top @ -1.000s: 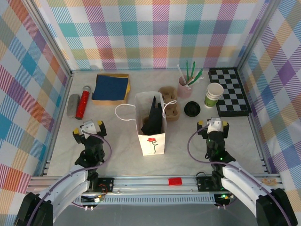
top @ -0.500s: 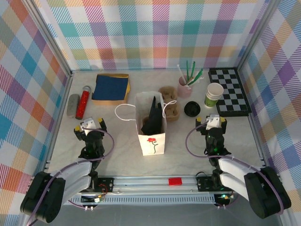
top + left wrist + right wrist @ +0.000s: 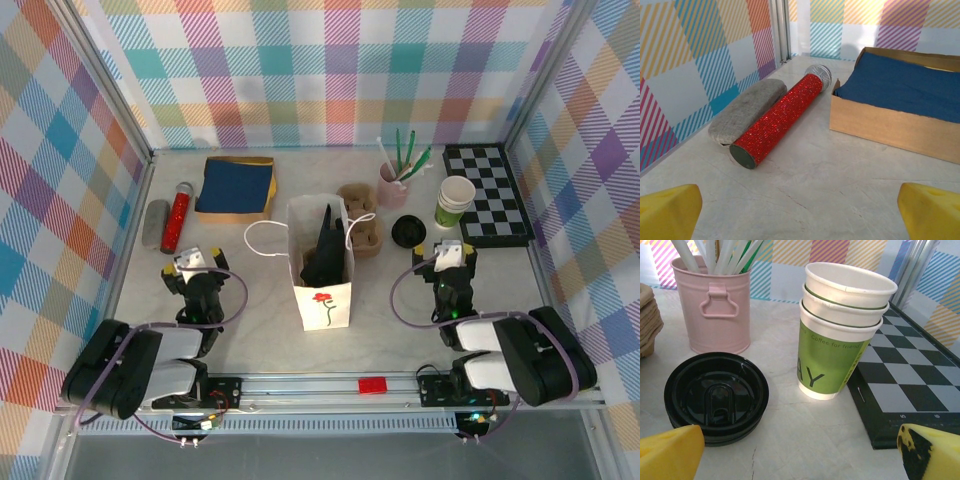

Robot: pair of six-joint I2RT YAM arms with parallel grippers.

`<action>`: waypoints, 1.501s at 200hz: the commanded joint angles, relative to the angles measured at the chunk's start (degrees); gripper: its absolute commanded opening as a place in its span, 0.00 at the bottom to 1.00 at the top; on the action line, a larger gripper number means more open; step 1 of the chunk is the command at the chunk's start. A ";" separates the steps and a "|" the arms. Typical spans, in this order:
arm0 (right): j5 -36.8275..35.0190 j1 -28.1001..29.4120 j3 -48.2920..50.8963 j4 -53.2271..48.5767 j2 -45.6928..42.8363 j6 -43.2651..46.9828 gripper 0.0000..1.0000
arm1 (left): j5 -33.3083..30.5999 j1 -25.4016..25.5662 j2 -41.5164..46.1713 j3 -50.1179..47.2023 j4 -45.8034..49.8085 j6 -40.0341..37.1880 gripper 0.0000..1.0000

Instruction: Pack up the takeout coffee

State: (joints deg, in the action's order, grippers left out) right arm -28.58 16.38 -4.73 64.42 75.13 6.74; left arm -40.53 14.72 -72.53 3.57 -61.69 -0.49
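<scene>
The takeout coffee cups are in view. The white paper bag (image 3: 322, 290) with a red rose on it stands upright in the middle of the table, and something black pokes out of its open top. My left gripper (image 3: 195, 263) (image 3: 800, 215) sits low to the bag's left, open, with bare table between its yellow fingertips (image 3: 670, 212). To the bag's right, my right gripper (image 3: 445, 252) (image 3: 800, 455) is open too, facing a stack of lidless green cups (image 3: 840, 335) (image 3: 456, 201) and loose black lids (image 3: 716, 395) (image 3: 408, 232).
A pink tin of straws (image 3: 715, 310) and brown cup carriers (image 3: 362, 230) stand behind the lids. A checkerboard (image 3: 487, 195) lies at the right. A red glitter microphone (image 3: 782, 120), a grey case (image 3: 747, 110) and a box of blue napkins (image 3: 900, 95) lie ahead of the left gripper.
Both arms have folded down toward their bases, and both grippers have crept slightly farther up the table. Both stay open. Nothing on the table has moved.
</scene>
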 commanded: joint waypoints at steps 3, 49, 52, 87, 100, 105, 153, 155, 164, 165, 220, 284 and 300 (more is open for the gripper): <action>1.25 -0.98 -1.78 9.68 4.24 0.96 0.99 | 0.57 -0.83 -4.40 1.48 -10.00 0.49 1.00; 1.33 -1.27 -2.58 16.08 11.22 1.56 0.99 | -0.38 -0.83 -11.38 2.73 -15.47 0.05 1.00; 1.33 -1.26 -2.58 16.08 11.21 1.53 0.99 | -0.42 -0.83 -11.40 2.75 -15.41 -0.01 1.00; 2.18 -1.79 -3.60 16.13 13.61 1.40 0.99 | 0.97 -0.83 -12.51 3.37 -15.48 -0.49 1.00; 3.37 -1.82 -3.85 16.08 13.93 2.06 0.99 | 1.63 -0.83 -13.36 3.68 -15.71 -0.65 1.00; 3.57 -1.80 -3.72 16.08 13.90 1.99 0.99 | 1.68 -0.83 -13.57 3.79 -15.65 -0.66 1.00; 7.32 -1.91 -3.62 16.08 14.42 3.00 0.99 | 6.50 -0.66 -15.09 4.60 -15.82 -2.76 1.00; 7.60 -1.95 -3.64 16.08 14.43 3.10 0.99 | 6.52 -0.66 -15.09 4.53 -15.85 -2.76 1.00; 8.63 -2.23 -3.53 16.08 14.44 3.06 0.99 | 6.68 -0.66 -15.09 4.51 -15.87 -2.89 1.00; 8.71 -2.32 -3.53 16.08 14.44 3.04 0.99 | 6.73 -0.66 -15.09 4.51 -15.85 -2.91 1.00; 13.73 -4.81 -3.35 16.11 15.45 1.50 0.99 | 9.66 0.87 -16.48 5.47 -15.84 -6.29 1.00; 14.65 -5.31 -4.12 16.08 16.80 1.41 0.99 | 11.42 2.95 -18.12 6.45 -15.92 -9.91 1.00; 14.69 -5.37 -4.23 16.08 16.83 1.46 0.99 | 12.98 2.95 -18.15 6.43 -15.84 -10.61 1.00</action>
State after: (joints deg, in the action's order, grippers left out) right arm -15.20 11.51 -7.75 77.62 91.46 8.84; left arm -29.93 17.28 -90.37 9.23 -75.42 -9.13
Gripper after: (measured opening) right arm 0.990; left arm 0.998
